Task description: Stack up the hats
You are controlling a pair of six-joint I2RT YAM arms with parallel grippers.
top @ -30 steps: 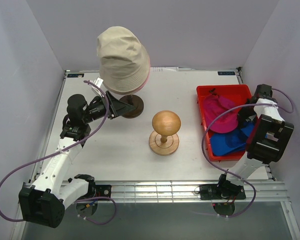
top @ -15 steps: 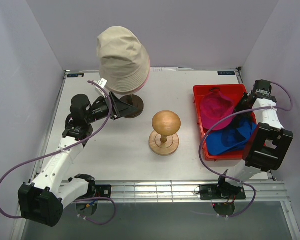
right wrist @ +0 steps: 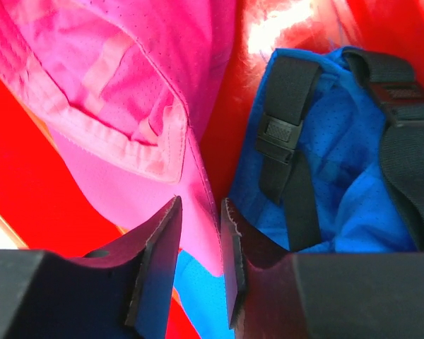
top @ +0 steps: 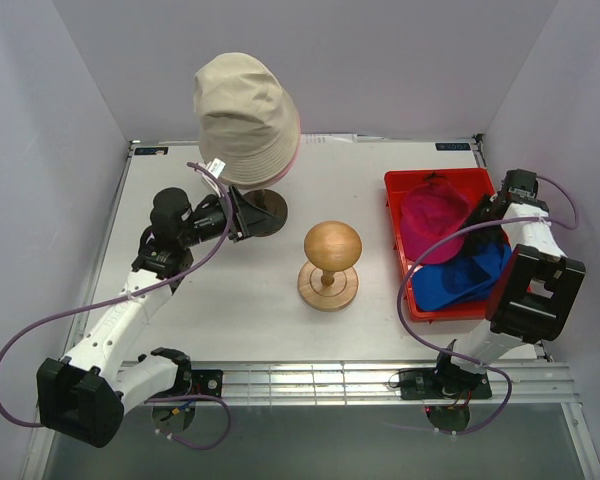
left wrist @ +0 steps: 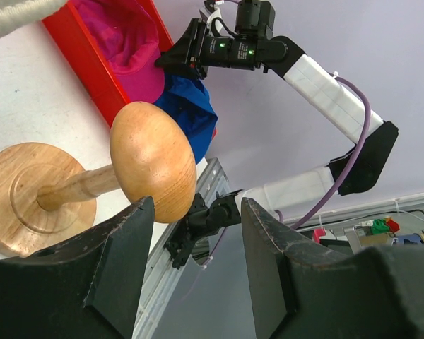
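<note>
Right pincer [right wrist: 201, 205]: the jaws stand close together with a fold of the magenta cap [right wrist: 127, 92] running down between them. You appear to have its edge pinched, though the contact itself is hidden under the fabric. The cap lies in the red bin [top: 440, 180] at the right of the worktop [top: 230, 300]. It rests beside the blue cap [right wrist: 339, 162] and partly over it, and the blue cap's black strap sits just right of your right finger.

Left pincer [left wrist: 196, 212]: wide open and holding nothing. It hovers near the dark foot of the stand that carries the beige hat [top: 242, 115], and looks across at the bare wooden head form [top: 332, 245].

Step in hand, as judged: taking up the third hat. The beige hat already sits over the pink hat [top: 298, 150], of which only a rim shows below it. The two caps remain in the bin.

Next move, as judged:
- Lift the magenta cap straight up, clear of the bin wall.
- Check that the blue cap does not come up with it, since the two overlap.
- Carry it left across the worktop to the stack, passing above the head form.
</note>
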